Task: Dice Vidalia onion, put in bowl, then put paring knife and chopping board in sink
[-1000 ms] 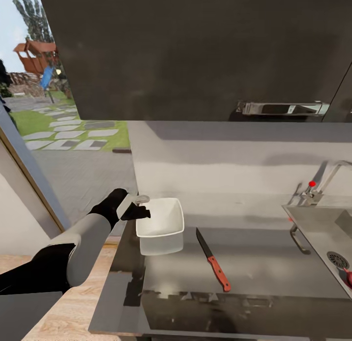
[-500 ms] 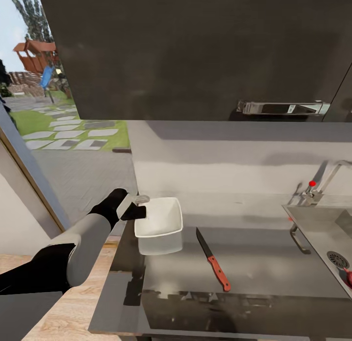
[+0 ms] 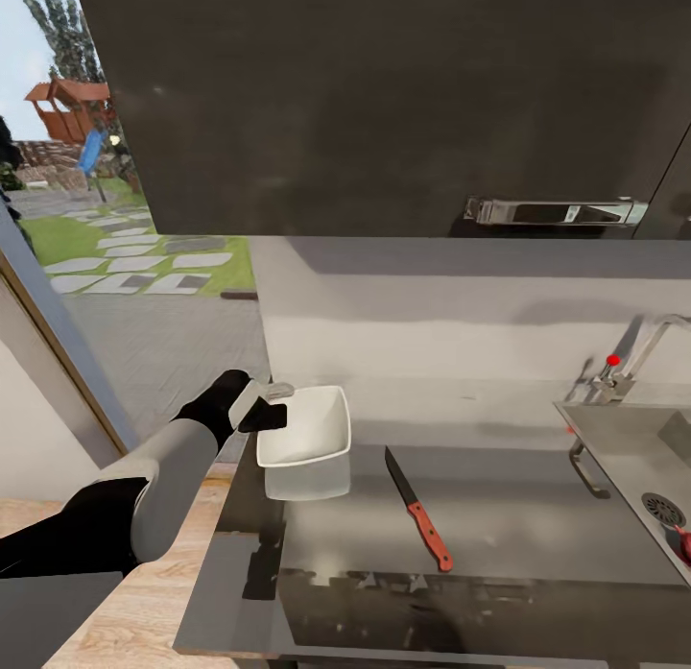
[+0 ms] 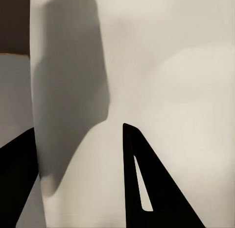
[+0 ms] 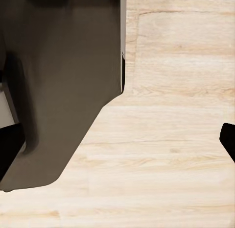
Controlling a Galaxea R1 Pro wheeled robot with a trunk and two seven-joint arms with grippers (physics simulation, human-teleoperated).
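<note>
Where the grey countertop (image 3: 537, 525) ends, light wood floor (image 5: 171, 154) shows.

1. The bowl (image 3: 305, 424) is standing on the countertop (image 3: 537, 525) near its left end, gripped at its left rim by the left gripper (image 3: 272, 406)
2. The paring knife (image 3: 418, 509) is laid flat on the countertop, just right of the bowl, blade pointing toward the backsplash (image 3: 432, 333)
3. The sink (image 3: 638, 467) is set at the countertop's right end, with the tap (image 3: 638, 357) behind it
4. An upper cabinet (image 3: 384, 103) is hung above the backsplash
</note>
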